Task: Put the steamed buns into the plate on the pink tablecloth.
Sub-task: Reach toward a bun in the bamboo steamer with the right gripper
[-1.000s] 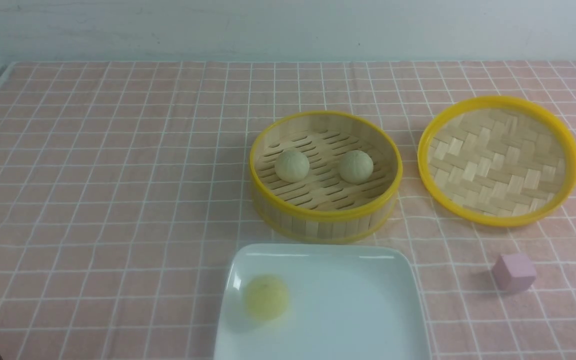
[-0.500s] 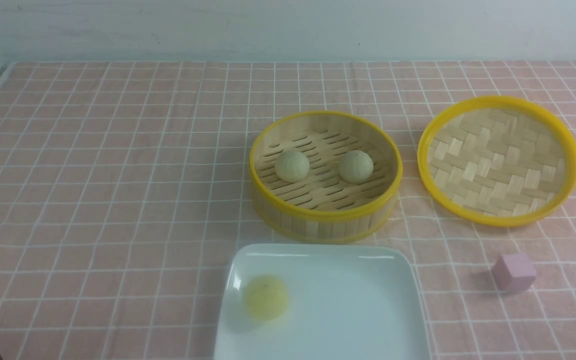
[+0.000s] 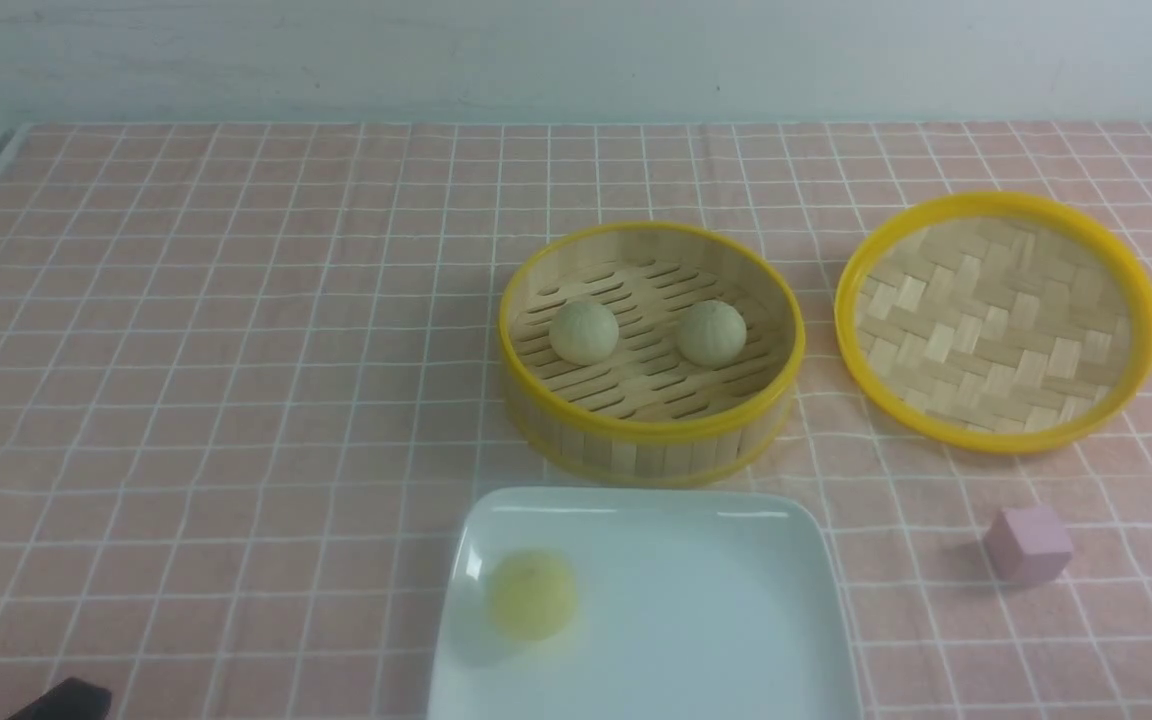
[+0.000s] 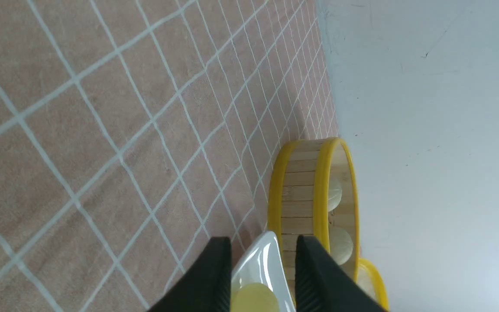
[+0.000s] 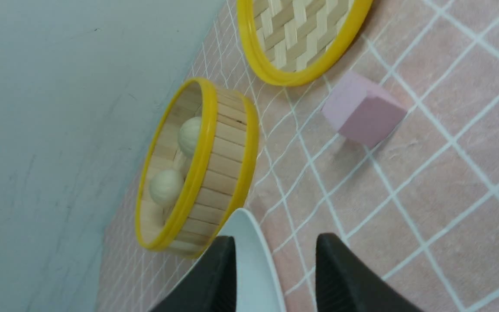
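The left gripper (image 4: 262, 242) has its two black fingers (image 4: 212, 273) standing apart with nothing clamped between them. Only a dark tip of it shows in the lower left corner of the front view. The right gripper (image 5: 276, 239) is likewise spread and empty, and it barely shows as a dark speck in the lower right corner of the front view. Both sit over the pink tablecloth (image 3: 186, 350), well apart from each other, one on either side of the plate (image 3: 716, 610).

The white square plate lies at the bottom centre of the front view, cut off by the lower edge. One yellowish bun (image 3: 532, 595) rests on its left part, looking soft and out of focus. To the right of the plate, in the lower right area, a small pink cube (image 3: 1027, 543) stands on the cloth, clear of everything else.

Just behind the plate's far rim sits the round steamer basket (image 3: 651, 445) with its yellow rim. Whether the two touch cannot be told. On its slatted floor lie the left bun (image 3: 584, 332) and the right bun (image 3: 711, 333), side by side with a gap between them. To the right of the basket, in the right middle of the frame, the yellow-rimmed lid (image 3: 996, 320) lies flat with its woven inside facing up, close to the basket but apart from it. The cloth runs back to a pale wall (image 3: 576, 50) along the top.
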